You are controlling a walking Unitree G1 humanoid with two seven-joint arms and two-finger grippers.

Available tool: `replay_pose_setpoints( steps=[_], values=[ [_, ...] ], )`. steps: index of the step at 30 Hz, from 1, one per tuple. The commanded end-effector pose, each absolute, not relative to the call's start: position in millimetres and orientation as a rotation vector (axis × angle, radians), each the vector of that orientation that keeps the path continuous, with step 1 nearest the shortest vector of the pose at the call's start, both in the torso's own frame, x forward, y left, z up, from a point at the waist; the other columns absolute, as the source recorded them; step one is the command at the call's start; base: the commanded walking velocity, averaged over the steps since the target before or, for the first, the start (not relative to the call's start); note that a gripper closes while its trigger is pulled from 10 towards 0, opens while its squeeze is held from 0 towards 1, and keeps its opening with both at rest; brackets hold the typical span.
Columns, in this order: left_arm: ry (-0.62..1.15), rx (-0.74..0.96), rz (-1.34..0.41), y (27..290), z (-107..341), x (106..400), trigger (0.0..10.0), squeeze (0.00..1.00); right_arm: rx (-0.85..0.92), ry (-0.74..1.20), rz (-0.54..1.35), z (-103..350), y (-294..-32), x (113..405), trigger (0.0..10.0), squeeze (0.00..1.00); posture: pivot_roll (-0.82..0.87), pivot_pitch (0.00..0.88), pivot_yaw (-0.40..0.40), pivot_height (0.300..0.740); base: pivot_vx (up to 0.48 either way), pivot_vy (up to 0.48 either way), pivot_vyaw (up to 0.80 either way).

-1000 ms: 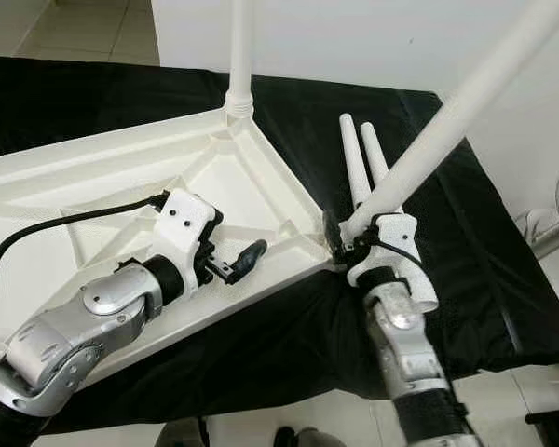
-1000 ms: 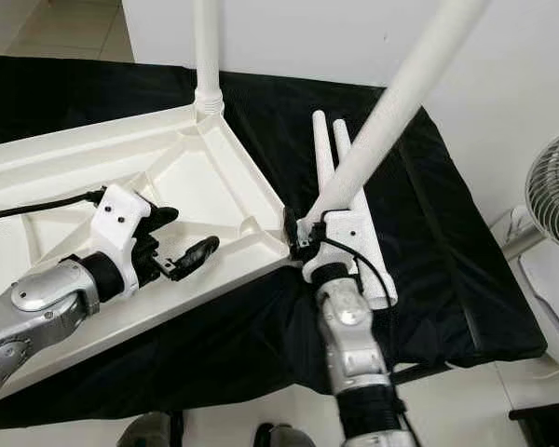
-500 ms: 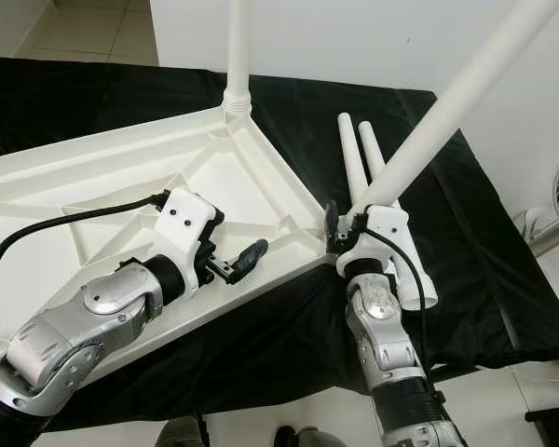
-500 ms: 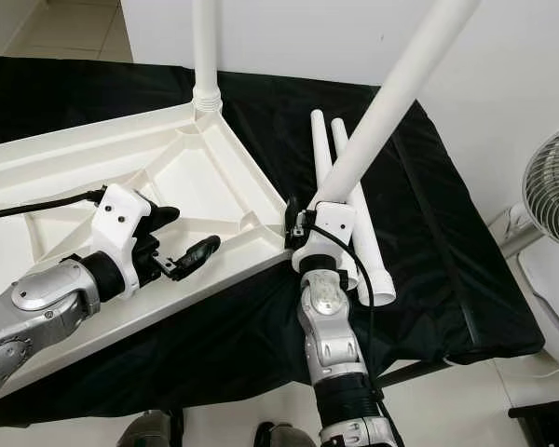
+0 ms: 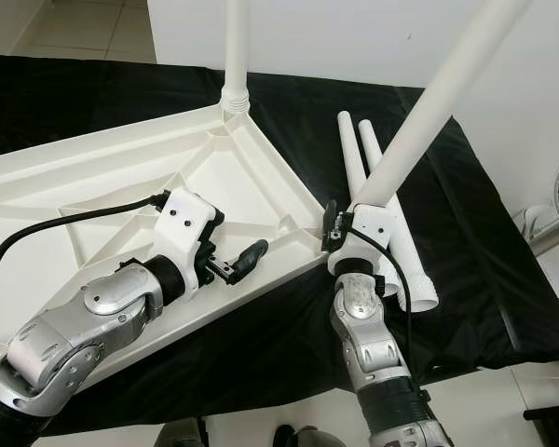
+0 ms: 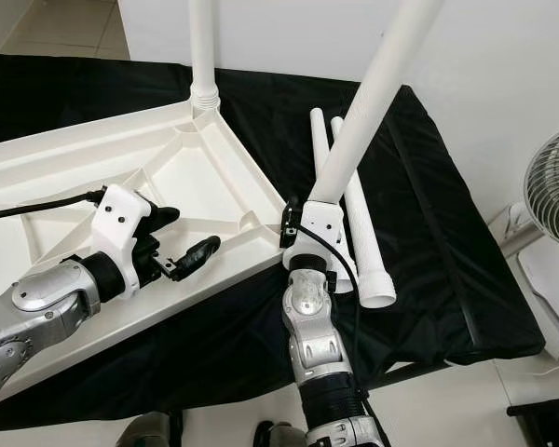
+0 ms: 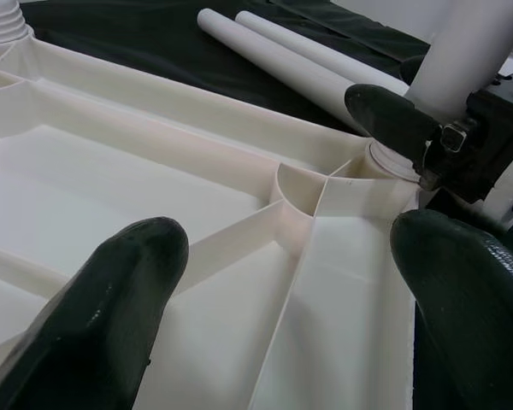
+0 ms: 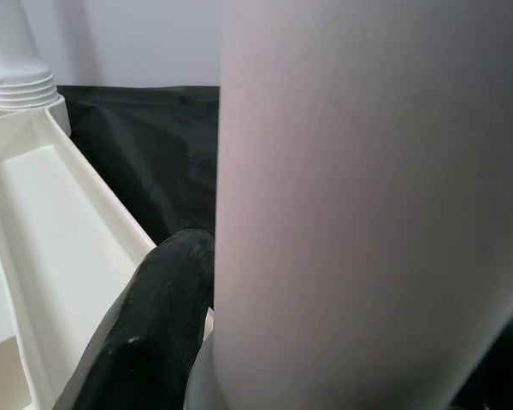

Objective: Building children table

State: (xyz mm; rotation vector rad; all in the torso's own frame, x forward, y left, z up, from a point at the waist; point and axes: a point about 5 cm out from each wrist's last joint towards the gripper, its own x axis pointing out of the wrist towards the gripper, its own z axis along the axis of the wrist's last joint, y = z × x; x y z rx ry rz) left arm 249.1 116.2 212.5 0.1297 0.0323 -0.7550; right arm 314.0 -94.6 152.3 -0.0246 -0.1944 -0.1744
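The white table top (image 5: 93,177) lies upside down on a black cloth. One white leg (image 5: 235,47) stands fitted in its far corner. My right gripper (image 5: 349,223) is shut on the foot of a second white leg (image 5: 429,102), which leans up and to the right over the near right corner socket (image 7: 385,162). In the right wrist view that leg (image 8: 359,196) sits against a black finger (image 8: 154,325). My left gripper (image 5: 231,244) is open, resting inside the table top's ribs just left of that corner.
Two loose white legs (image 6: 365,242) lie side by side on the black cloth (image 5: 484,251) to the right of the table top. A fan (image 6: 550,186) stands on the floor at far right. The cloth's front edge runs close before me.
My right arm has shifted left toward the table corner, and the held leg has swung more upright. The left arm has stayed put.
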Motion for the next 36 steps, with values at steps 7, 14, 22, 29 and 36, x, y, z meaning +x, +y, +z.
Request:
replay_pose_setpoints(
  steps=[7, 14, 22, 29, 36],
  values=[
    [0.045, 0.124, -0.980, 105, 209, 238, 10.0, 0.00, -0.067, 0.022, -0.295, 113, -102, 310, 10.0, 0.00, 0.12, 0.190, -0.115, 0.740, 0.000, 0.000, 0.00],
    [0.041, 0.127, -0.982, 105, 209, 239, 10.0, 0.00, -0.086, 0.013, -0.318, 113, -101, 309, 10.0, 0.00, 0.12, 0.184, -0.116, 0.740, 0.000, 0.000, 0.00],
    [0.039, 0.127, -0.990, 103, 209, 238, 10.0, 0.00, -0.101, -0.008, -0.333, 115, -105, 308, 10.0, 0.00, 0.11, 0.167, -0.119, 0.740, 0.000, 0.000, 0.00],
    [0.038, 0.129, -0.993, 103, 209, 238, 10.0, 0.00, -0.059, -0.036, -0.317, 117, -115, 308, 10.0, 0.00, 0.11, 0.169, -0.117, 0.740, 0.000, 0.000, 0.00],
    [0.037, 0.127, -0.993, 102, 209, 239, 10.0, 0.00, -0.035, -0.061, -0.280, 119, -116, 307, 10.0, 1.00, 0.11, 0.169, -0.118, 0.740, 0.000, 0.000, 0.00]
  ],
)
